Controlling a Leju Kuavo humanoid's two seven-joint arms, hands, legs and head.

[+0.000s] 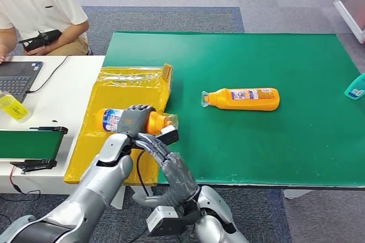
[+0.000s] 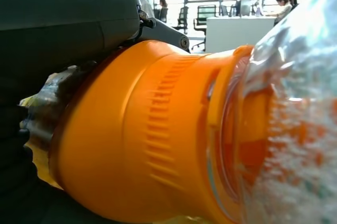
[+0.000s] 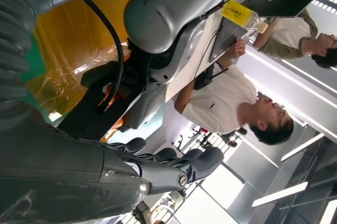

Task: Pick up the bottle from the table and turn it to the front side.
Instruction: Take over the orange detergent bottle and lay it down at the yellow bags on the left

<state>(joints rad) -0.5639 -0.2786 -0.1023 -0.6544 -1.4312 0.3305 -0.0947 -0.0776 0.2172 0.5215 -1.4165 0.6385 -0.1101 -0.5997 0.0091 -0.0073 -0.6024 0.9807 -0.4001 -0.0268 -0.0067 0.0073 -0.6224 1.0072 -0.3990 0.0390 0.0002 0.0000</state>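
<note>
Green table (image 1: 267,60): second orange bottle (image 1: 241,98) lying flat, cap leftward. Yellow bag (image 1: 125,83) at table's left end. Orange bottle (image 1: 129,121) over bag, long axis horizontal, cap rightward, gripped by left hand (image 1: 131,120). Right hand (image 1: 155,140) just beside cap, fingers extended, apart.

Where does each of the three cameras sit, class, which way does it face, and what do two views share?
Head view: high on the body, facing forward and down at the green table; both silver arms show, the left hand gripping the held bottle, the right hand close below it.
Left wrist view: behind the left hand, looking along the held bottle's orange neck toward an office.
Right wrist view: behind the right hand, facing the left arm and a seated person.
Shared: head and left wrist views both show the held bottle.
</note>
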